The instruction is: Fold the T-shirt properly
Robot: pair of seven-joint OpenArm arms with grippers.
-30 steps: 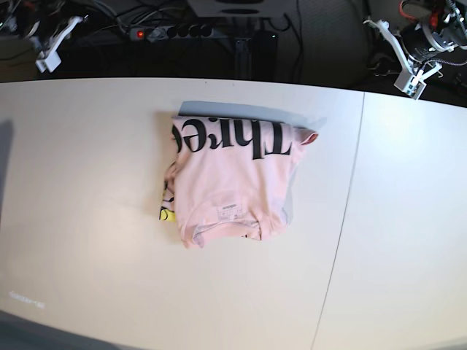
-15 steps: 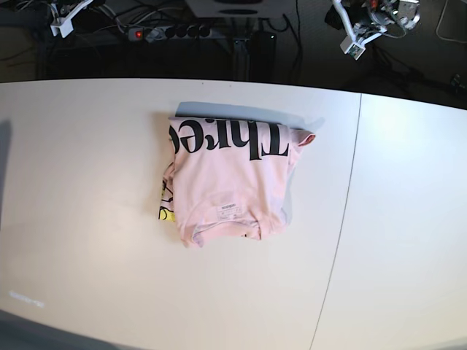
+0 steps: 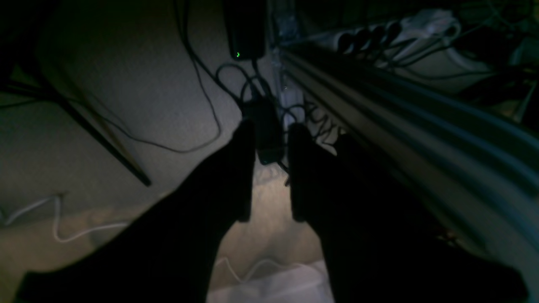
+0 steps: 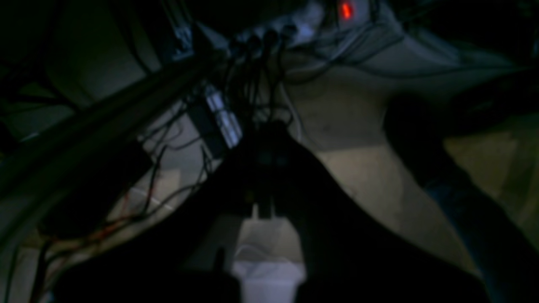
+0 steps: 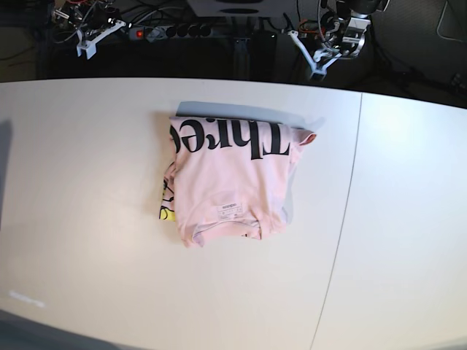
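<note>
on the white desk (image 5: 408, 219), seen from above with a thin dark seam (image 5: 340, 233) running down toward the view's right. lying near the middle, folded into a compact, roughly square bundle: the pale pink t-shirt (image 5: 230, 179). showing big black lettering (image 5: 233, 137) upside down along the far edge, a small white label (image 5: 230, 211) above the curved collar (image 5: 226, 232) at the near edge, and a bit of yellow-black print (image 5: 167, 203) peeking out at the view's left. poking out a little at the far right corner. beyond the desk's far edge, well apart from the shirt, both arms up over a dark background with cables (image 5: 299, 36) and a red light (image 5: 140, 33). left jaws open, with nothing between them; right jaws closed, also holding nothing.
</note>
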